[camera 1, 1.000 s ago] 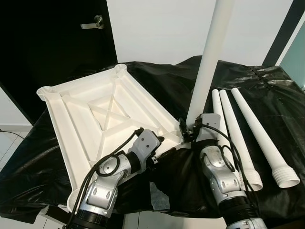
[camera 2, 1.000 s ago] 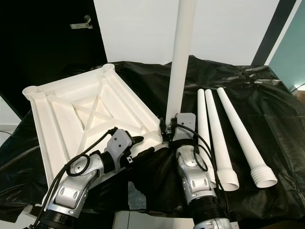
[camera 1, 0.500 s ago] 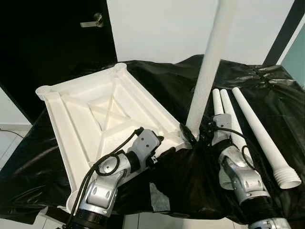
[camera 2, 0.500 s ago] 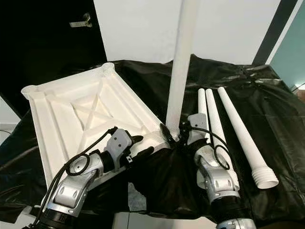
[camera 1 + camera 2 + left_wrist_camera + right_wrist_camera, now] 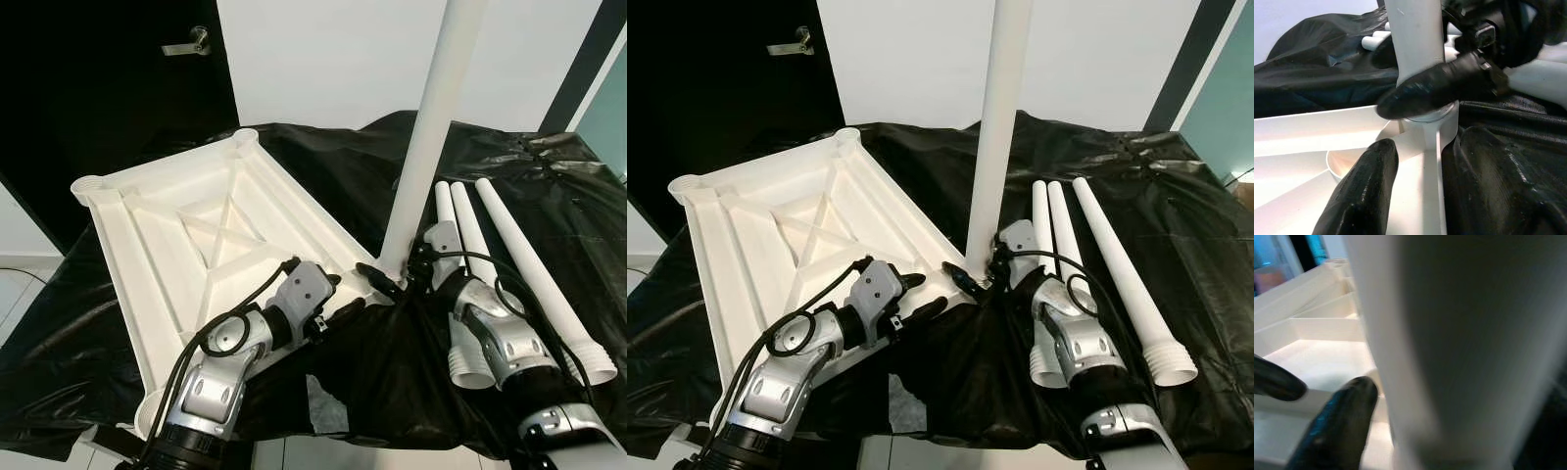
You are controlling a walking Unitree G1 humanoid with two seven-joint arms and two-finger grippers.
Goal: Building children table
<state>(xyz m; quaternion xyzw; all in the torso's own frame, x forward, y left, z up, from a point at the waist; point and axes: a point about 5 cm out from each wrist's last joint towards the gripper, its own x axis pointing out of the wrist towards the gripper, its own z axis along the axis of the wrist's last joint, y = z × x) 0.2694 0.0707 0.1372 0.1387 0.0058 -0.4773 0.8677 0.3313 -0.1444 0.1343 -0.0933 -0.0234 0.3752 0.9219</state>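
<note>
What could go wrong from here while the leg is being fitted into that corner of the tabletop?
The upright leg is tall and the right hand grips it only at its base, so it may tilt and cross-thread in the corner socket. The tabletop rests on loose black sheeting; it may slide despite the left hand bracing its edge.

You see: tabletop (image 5: 186, 235) smooth white plastic | legs (image 5: 509, 264) same matt white plastic | cover (image 5: 549, 186) glossy, crinkled black sheeting

Four legs (image 5: 510, 257), one tabletop (image 5: 186, 235)
</note>
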